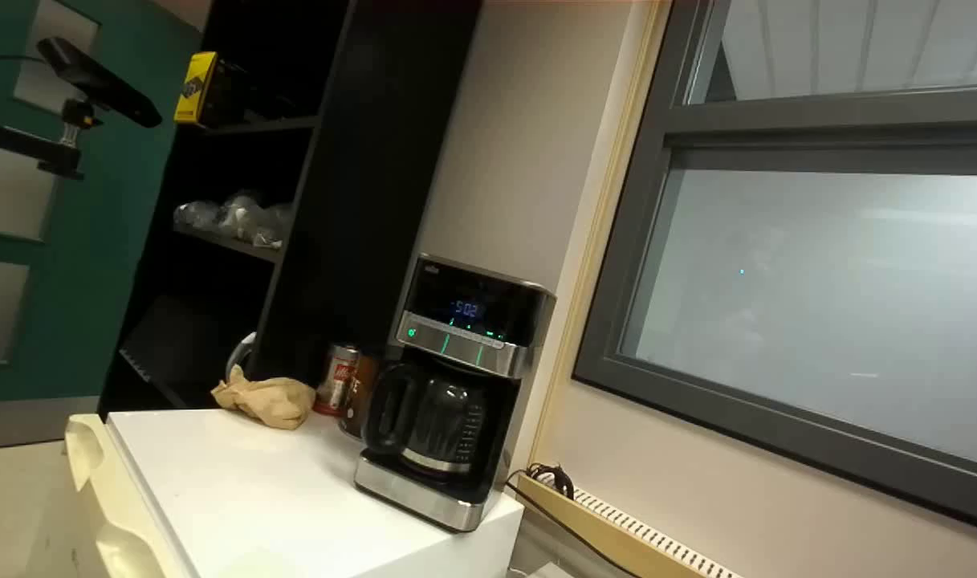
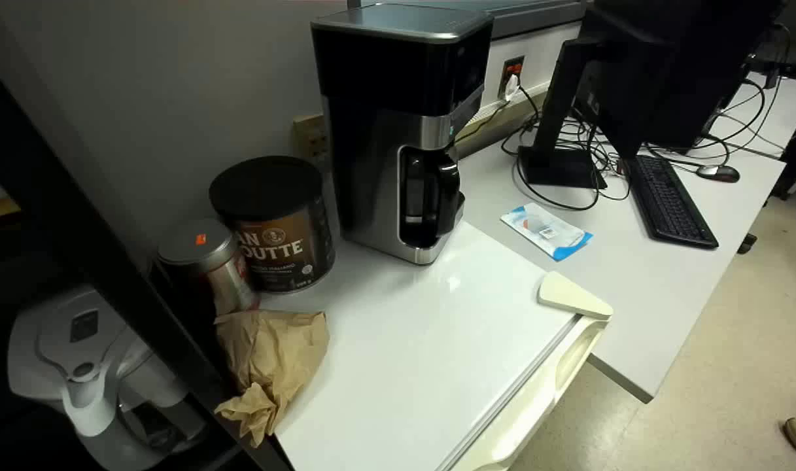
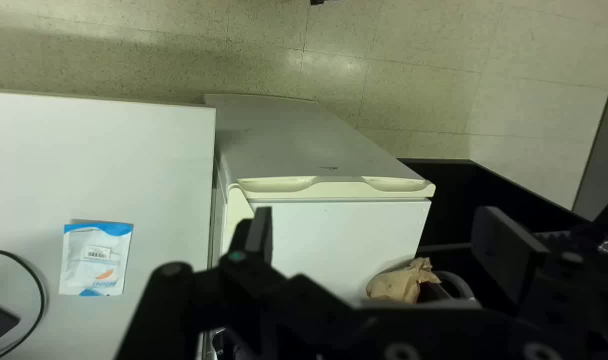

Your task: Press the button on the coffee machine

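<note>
A: There's the coffee machine (image 1: 462, 341), upright on the white cabinet (image 2: 398, 366), its panel (image 1: 466, 310) lit blue and green and reading 5:02, dark carafe (image 1: 448, 421) seated in its bay.

B: And the gripper (image 3: 376, 220)? Wrist view, please!

A: Spread wide, fingers (image 3: 506, 250) well apart, nothing in their grasp, the cabinet and its cream door handle (image 3: 333, 190) showing beyond them.

B: So who's crowding the machine?

A: Big brown canister (image 2: 273, 252), black-lidded, just beside its flank! Next along, a metal can (image 2: 208, 268) with an orange-stickered top; whether those two touch, I cannot tell. Then a crumpled paper bag (image 2: 273, 366), right by the can at the cabinet's edge.

B: Anything in the road to the panel?

A: That trio lines the side. The front turns toward the desk (image 2: 633, 294) in an exterior view, and there the carafe's handle (image 1: 390, 408) juts out below the panel.

B: Busy desk, too!

A: Oh yes: blue-and-white packet (image 2: 547, 229) lying flat, black monitor (image 2: 633, 85), keyboard (image 2: 672, 203), mouse (image 2: 718, 173), a looped black cable (image 3: 42, 292) near the packet. And a grey-framed window (image 1: 817, 313) takes up much of the wall near the machine.

B: And tall on the bag's side?

A: Dark shelving (image 1: 368, 160), close by the cabinet, a yellow box (image 1: 197, 88) up high, something in clear plastic (image 1: 239, 221) one shelf lower, and a pale appliance (image 2: 93, 409) inside, too shadowed to name.
</note>
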`<state>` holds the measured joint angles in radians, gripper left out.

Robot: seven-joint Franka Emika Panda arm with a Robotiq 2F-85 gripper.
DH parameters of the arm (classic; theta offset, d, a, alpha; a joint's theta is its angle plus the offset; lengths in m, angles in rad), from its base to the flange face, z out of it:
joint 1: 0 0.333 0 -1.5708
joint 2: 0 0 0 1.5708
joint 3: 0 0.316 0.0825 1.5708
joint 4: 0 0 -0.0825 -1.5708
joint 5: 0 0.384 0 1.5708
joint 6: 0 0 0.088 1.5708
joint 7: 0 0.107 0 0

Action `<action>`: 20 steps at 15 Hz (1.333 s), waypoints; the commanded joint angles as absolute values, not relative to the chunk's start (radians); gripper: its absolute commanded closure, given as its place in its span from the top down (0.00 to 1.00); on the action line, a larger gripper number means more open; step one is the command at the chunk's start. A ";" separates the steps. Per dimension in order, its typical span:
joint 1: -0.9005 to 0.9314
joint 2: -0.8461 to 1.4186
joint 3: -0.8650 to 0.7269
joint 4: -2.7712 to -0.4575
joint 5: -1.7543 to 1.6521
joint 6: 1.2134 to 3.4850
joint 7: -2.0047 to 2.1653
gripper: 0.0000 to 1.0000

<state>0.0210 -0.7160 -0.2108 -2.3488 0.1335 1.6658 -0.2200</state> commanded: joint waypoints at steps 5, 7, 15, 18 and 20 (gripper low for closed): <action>-0.001 -0.712 -0.195 -2.346 0.144 1.663 -0.232 1.00; -0.001 -0.712 -0.195 -2.347 0.144 1.663 -0.232 1.00; 0.013 -0.610 -0.138 -2.315 0.125 1.762 -0.212 1.00; 0.023 -0.476 -0.088 -2.260 0.092 1.849 -0.206 1.00; 0.025 -0.379 -0.058 -2.210 0.063 1.913 -0.204 1.00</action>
<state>0.0182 -0.5411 -0.0956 -2.3165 0.1036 1.8561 -0.2162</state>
